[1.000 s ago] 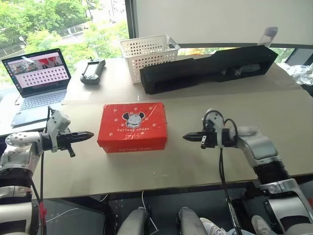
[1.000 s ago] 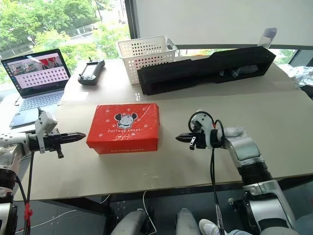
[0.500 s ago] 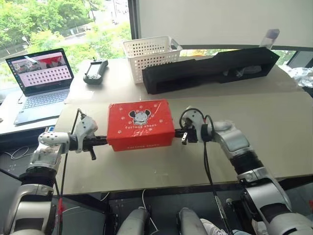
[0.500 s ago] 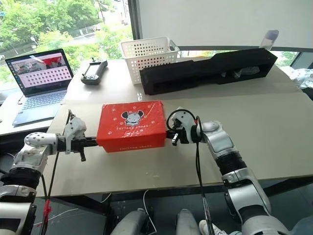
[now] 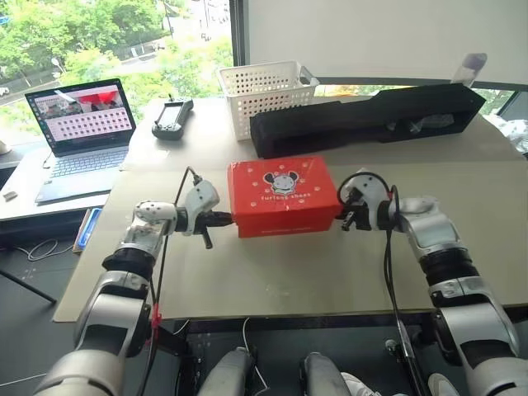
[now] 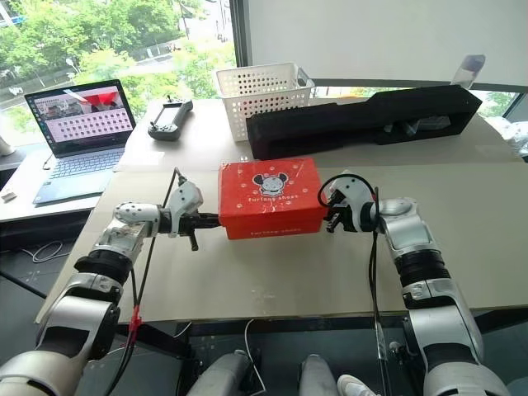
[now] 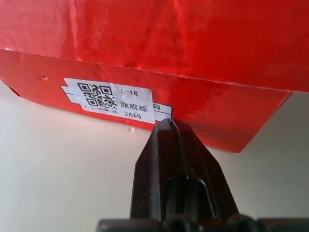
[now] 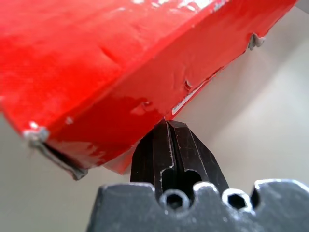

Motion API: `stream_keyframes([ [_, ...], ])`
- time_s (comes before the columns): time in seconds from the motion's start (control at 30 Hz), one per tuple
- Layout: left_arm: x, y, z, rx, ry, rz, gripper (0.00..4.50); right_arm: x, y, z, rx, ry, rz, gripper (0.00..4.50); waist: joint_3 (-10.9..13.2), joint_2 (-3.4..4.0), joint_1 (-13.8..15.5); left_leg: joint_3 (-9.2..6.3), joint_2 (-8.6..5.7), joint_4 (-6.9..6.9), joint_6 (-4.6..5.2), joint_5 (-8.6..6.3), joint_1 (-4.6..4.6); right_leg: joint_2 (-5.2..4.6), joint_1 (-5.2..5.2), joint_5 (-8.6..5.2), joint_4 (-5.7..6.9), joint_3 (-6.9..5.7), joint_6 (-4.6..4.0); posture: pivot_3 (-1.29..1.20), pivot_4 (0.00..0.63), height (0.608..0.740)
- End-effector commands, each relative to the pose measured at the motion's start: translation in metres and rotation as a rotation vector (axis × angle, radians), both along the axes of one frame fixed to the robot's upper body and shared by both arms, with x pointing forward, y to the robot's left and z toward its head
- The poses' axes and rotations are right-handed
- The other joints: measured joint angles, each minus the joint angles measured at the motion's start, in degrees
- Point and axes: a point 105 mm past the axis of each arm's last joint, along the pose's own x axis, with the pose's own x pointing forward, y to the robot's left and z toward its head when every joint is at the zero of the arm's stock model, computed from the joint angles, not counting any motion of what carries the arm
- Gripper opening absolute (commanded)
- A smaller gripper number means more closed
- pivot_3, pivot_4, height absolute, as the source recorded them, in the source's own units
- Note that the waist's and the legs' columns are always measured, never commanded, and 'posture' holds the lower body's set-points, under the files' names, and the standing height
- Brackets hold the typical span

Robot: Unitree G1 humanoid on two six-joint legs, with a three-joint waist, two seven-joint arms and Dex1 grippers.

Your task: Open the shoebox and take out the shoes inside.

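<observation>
Shoebox (image 5: pixel 283 196) lid-up, long axis left–right — closed left hand (image 5: pixel 228 219), closed right hand (image 5: pixel 339 219) at its ends.

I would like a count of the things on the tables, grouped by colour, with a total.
Red: 1, the shoebox
White: 1, the basket
Black: 2, the long case and the handheld controller
Grey: 1, the open laptop
Pale: 1, the small object beside the laptop
Clear: 1, the plastic at the far right
Total: at least 7

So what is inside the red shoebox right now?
Cannot be seen: the red shoebox has its lid closed, covering the inside. Only its cartoon mouse logo on top shows.
</observation>
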Motion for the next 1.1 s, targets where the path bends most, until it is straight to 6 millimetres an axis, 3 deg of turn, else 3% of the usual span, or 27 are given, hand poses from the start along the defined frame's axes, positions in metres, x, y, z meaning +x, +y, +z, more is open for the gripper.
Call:
stream_keyframes([
  [0.03,0.005,-0.032,0.019,-0.024,-0.088,-0.091,0.00,-0.008,0.012,-0.001,0.014,0.002,0.070,0.01,0.00,-0.01,-0.03,0.00,-0.01,0.01,0.00,0.00,0.00,-0.01,0.02,-0.04,-0.01,-0.01,0.07,0.00,0.150,0.738],
  [0.27,0.007,-0.037,0.020,-0.025,-0.090,-0.106,0.00,-0.011,0.005,-0.006,-0.005,0.003,0.043,0.01,0.00,-0.02,-0.21,-0.01,0.00,0.04,0.01,0.00,-0.02,-0.01,0.04,-0.12,0.00,-0.03,0.22,0.00,0.150,0.738],
  [0.37,0.005,-0.026,0.016,-0.015,-0.085,-0.102,0.00,-0.003,-0.002,-0.003,-0.003,-0.019,-0.017,0.01,0.00,-0.02,-0.37,-0.01,0.00,0.06,0.01,0.00,-0.01,0.00,0.05,-0.12,0.00,-0.03,0.23,0.00,0.150,0.738],
  [0.57,0.000,0.012,0.005,0.012,-0.073,-0.031,0.00,0.003,-0.031,0.002,-0.051,-0.038,-0.116,0.01,0.00,-0.02,-0.93,0.00,-0.01,0.07,0.02,0.01,-0.01,0.00,0.02,-0.08,0.01,0.01,0.18,0.00,0.150,0.738],
  [0.7,-0.003,0.049,-0.002,0.008,-0.074,0.086,0.00,-0.010,-0.056,0.005,-0.121,-0.030,-0.137,0.01,0.01,-0.02,-1.12,0.00,0.00,0.04,0.02,0.01,-0.03,0.02,-0.04,0.01,0.03,0.03,0.03,0.00,0.150,0.738],
  [0.87,-0.014,0.076,0.001,-0.077,-0.106,0.195,0.00,-0.039,-0.088,-0.003,-0.228,0.039,-0.180,0.01,-0.01,0.02,-1.14,-0.01,0.04,0.01,0.01,0.00,0.03,0.03,-0.03,-0.13,0.04,0.08,0.23,0.00,0.150,0.738],
  [0.97,-0.033,0.075,0.020,-0.226,-0.142,0.200,0.00,-0.073,-0.075,-0.006,-0.207,0.122,-0.080,0.01,-0.01,0.02,-1.05,-0.02,0.07,-0.01,0.01,-0.01,0.00,-0.02,-0.05,-0.18,0.02,0.09,0.23,0.00,0.150,0.738],
  [1.1,-0.061,0.063,0.025,-0.348,-0.128,0.229,0.00,-0.102,-0.026,0.010,-0.024,0.109,0.056,0.01,-0.02,0.02,-1.09,-0.14,0.16,-0.02,0.04,-0.03,-0.09,-0.04,-0.12,-0.24,0.03,0.06,0.13,0.00,0.150,0.738],
])
